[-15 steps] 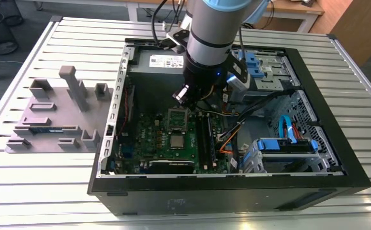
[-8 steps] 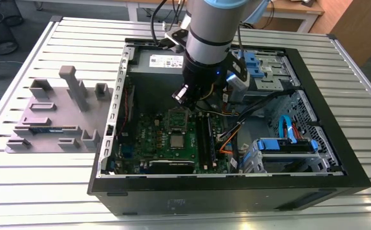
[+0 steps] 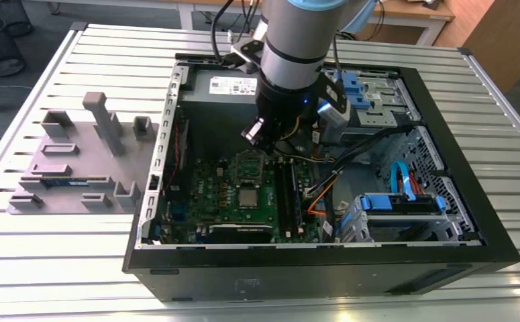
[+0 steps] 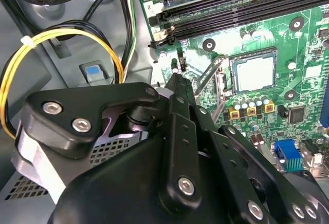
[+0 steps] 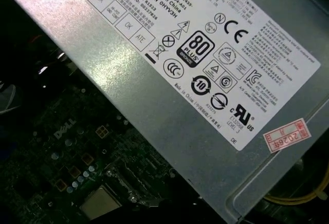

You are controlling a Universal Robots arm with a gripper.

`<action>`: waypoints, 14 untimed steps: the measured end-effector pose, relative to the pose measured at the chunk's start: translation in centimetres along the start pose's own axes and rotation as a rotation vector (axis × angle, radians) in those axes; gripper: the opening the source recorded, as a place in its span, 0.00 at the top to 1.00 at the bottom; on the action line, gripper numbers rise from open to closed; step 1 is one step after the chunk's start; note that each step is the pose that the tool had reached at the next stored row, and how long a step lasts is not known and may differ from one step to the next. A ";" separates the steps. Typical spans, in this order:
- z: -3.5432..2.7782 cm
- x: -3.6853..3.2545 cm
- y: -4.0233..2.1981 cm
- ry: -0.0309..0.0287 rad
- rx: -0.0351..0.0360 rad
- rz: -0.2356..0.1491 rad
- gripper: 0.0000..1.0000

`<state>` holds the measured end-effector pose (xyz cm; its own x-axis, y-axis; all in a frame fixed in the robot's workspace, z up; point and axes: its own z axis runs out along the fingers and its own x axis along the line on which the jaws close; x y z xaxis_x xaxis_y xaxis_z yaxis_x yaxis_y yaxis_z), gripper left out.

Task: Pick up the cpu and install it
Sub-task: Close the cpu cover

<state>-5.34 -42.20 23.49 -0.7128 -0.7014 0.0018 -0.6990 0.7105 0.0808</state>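
Note:
The cpu [image 3: 249,196] is a small silvery square lying flat in the socket of the green motherboard [image 3: 215,201] inside the open computer case. The second wrist view shows the cpu [image 4: 253,73] seated in the socket, with the metal retaining frame [image 4: 208,75] tilted up beside it. In the first wrist view the cpu [image 5: 101,202] appears past the edge of the power supply. My gripper [image 3: 257,134] hangs above the board, well clear of the cpu and over the part of the board nearer the power supply. Its black linkages [image 4: 177,82] point down at the board beside the socket.
The grey power supply [image 5: 205,80] lies close beside the arm. Black memory slots [image 4: 231,13] run along the socket. Yellow and black cables [image 4: 67,34] loop near the gripper. Blue drive bays [image 3: 398,204] fill the case's right. A grey parts fixture [image 3: 80,161] stands at the exterior view's left.

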 end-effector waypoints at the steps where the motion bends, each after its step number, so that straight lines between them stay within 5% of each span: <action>1: -0.06 0.00 0.01 -0.0001 -0.0001 0.000 0.89; 14: -0.57 0.00 0.05 -0.0004 -0.0002 -0.001 0.89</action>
<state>-5.34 -42.20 24.07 -0.7121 -0.7021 0.0013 -0.6997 0.7098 0.0810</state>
